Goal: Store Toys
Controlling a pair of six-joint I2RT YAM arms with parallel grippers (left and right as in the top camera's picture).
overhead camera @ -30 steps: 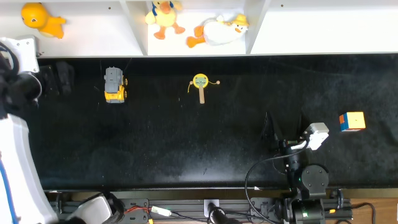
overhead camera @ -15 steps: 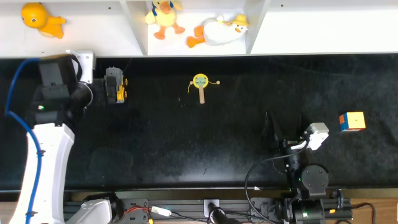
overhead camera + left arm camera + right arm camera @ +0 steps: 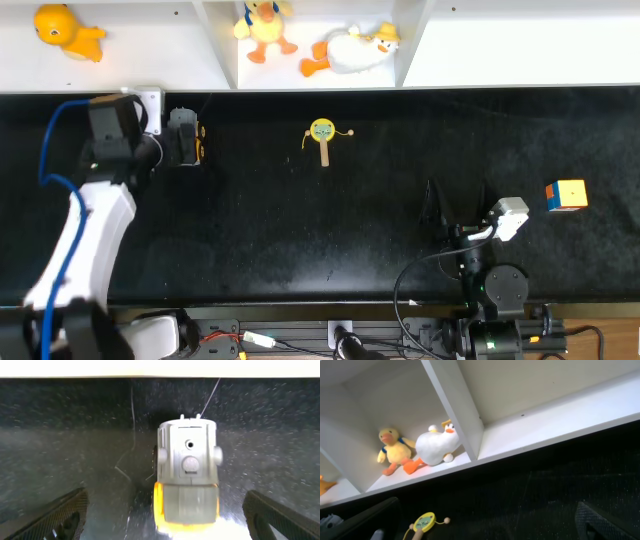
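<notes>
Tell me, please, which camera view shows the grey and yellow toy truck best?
The left wrist view: the toy truck sits large, centred, framed by the open left gripper. The top view shows it small and dark by the shelf edge. The right wrist view gives at most an unclear grey scrap.

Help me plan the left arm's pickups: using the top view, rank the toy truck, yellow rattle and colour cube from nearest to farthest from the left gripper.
1. Toy truck: directly in front of the left gripper, at the left of the mat, by the shelf.
2. Yellow rattle: mid-mat, near the shelf.
3. Colour cube: far right of the mat.
</notes>
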